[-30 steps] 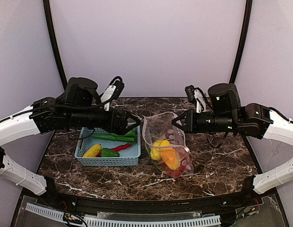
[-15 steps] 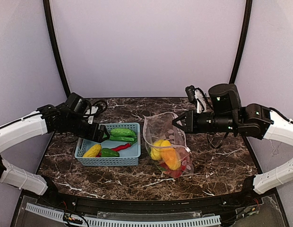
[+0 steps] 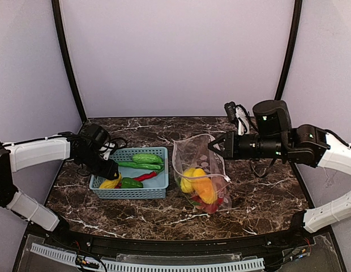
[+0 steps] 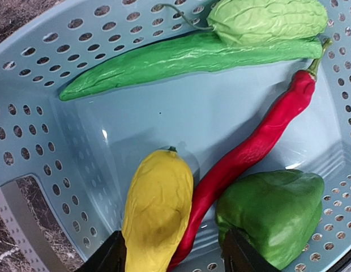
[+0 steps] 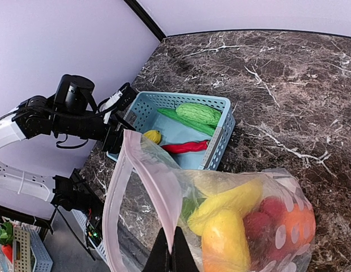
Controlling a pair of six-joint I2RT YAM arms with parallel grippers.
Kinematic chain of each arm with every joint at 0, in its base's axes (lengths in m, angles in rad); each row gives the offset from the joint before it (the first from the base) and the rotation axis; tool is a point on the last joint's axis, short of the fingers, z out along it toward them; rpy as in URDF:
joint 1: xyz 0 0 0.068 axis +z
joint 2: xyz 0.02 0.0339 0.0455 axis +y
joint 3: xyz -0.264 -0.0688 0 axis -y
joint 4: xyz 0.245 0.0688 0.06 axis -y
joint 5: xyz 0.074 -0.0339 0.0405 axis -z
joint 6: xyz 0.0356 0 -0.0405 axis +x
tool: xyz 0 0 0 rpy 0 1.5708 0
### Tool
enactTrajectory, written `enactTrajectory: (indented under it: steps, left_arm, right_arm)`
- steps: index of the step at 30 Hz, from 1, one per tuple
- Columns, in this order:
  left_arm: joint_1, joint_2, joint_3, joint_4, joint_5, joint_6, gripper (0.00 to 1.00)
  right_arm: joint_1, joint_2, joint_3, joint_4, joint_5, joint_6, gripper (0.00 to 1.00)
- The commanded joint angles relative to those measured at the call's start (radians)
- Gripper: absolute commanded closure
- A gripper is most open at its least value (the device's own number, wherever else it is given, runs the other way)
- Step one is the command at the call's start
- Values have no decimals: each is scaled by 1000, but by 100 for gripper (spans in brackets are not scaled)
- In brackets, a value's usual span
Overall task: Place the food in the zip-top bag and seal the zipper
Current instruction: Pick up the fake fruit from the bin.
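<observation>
The zip-top bag stands open on the table with yellow, orange and red food in it. My right gripper is shut on the bag's rim and holds the mouth up; the wrist view shows its fingertips pinching the pinkish zipper strip. My left gripper is open and low in the blue basket's near left corner. In the left wrist view it straddles a yellow vegetable and a red chili, beside a green pepper.
The light blue basket sits left of the bag and also holds a long green cucumber and a pale green bumpy vegetable. Purple walls close in the table's back and sides.
My left arm has drawn back from beside the bag and dropped to the basket's left front corner. The right gripper and the bag have barely moved.
</observation>
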Motion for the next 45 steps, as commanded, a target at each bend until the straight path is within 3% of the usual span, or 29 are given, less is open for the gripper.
enactTrajectory:
  steps: [1,13,26,45]
  left_arm:
    - [9,32,-32,6,-20,47,42]
    - [31,96,-20,3,-91,78,45]
    - [34,150,-15,8,-3,88,50]
    - [33,140,-12,5,-21,71,55]
  right_arm:
    - [-6,-24,0,47,2,-3,100]
    - [-8,-19,5,45,-1,-5,100]
    - [-8,-24,-4,46,1,0,100]
    - [-8,-27,-10,47,1,4,100]
